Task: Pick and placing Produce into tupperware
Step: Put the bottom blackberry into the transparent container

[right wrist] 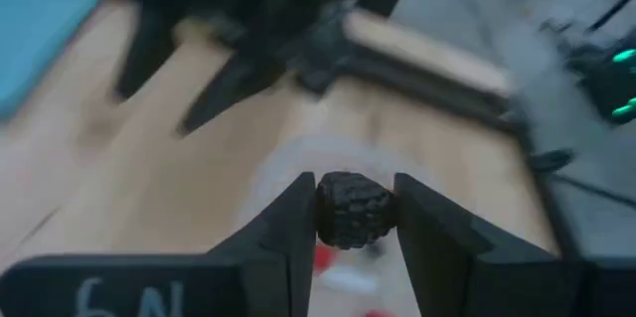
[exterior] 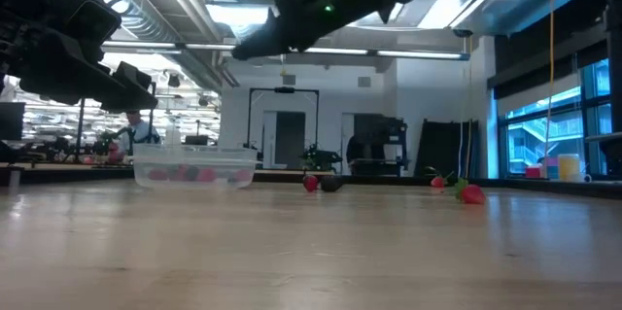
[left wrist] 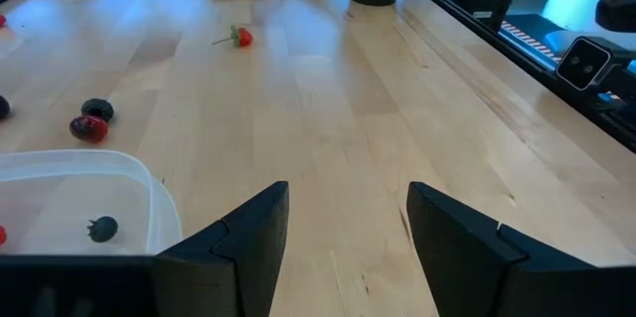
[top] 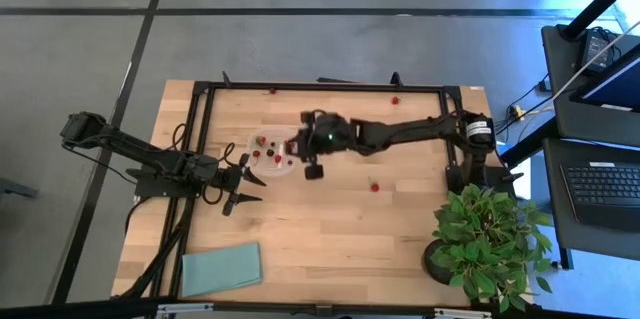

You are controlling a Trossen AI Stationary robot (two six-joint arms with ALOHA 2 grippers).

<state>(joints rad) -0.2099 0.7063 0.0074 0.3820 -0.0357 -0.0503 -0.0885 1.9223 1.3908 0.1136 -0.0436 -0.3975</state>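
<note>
The clear tupperware (top: 268, 154) sits on the table's left half, its base flat on the wood, with a few red and dark berries inside (left wrist: 102, 228). It also shows in the low view (exterior: 194, 167). My right gripper (top: 289, 147) hangs above the tupperware's right side, shut on a dark bumpy berry (right wrist: 354, 208). My left gripper (top: 254, 180) is open just on the near side of the tupperware (left wrist: 79, 198), low over bare wood. Loose berries lie on the table (top: 375, 186) (exterior: 471, 193) (left wrist: 87, 128). My right gripper pinches the dark berry (right wrist: 354, 208) between its two fingertips (right wrist: 298, 220), one pad on each side of it. The berry is lifted clear, well above the table and over the tupperware.
A potted plant (top: 490, 234) stands at the near right corner and a teal cloth (top: 222, 267) lies at the near left. A black frame (top: 320, 86) runs round the table top. More berries lie near the far edge (top: 395, 101). Open wood stretches across the near middle.
</note>
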